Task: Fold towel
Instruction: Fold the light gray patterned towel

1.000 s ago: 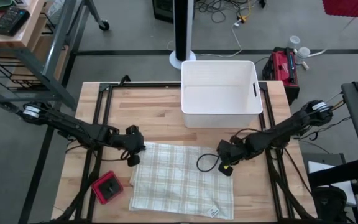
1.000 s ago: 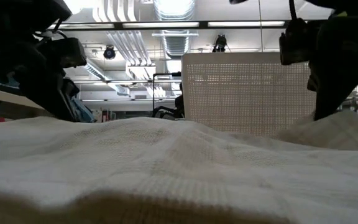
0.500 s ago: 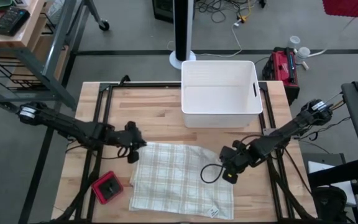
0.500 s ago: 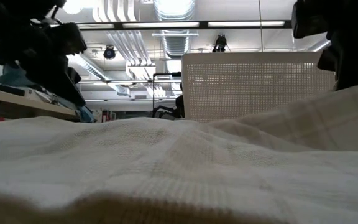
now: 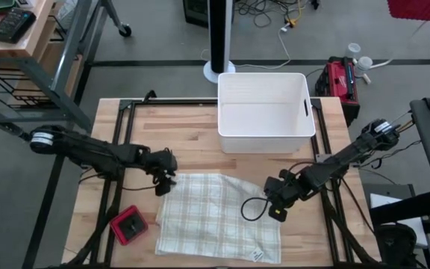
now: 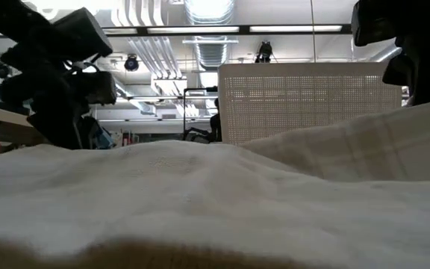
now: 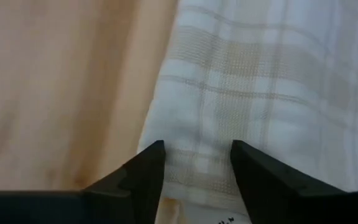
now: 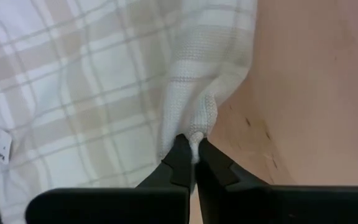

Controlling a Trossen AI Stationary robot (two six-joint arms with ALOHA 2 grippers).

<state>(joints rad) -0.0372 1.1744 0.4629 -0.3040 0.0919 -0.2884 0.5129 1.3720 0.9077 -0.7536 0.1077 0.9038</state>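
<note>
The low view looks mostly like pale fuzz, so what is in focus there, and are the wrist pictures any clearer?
Low view: the towel fills the foreground, blurred; ceiling lights glare behind. Left wrist view: table wood soft, plaid weave sharper. Right wrist view: weave crisp where the right gripper pinches the towel's edge.

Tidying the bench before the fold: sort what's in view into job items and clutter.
Job: towel; right gripper, pinching its edge; left gripper, open over the opposite edge.
Lying about: white bin; red box.
</note>
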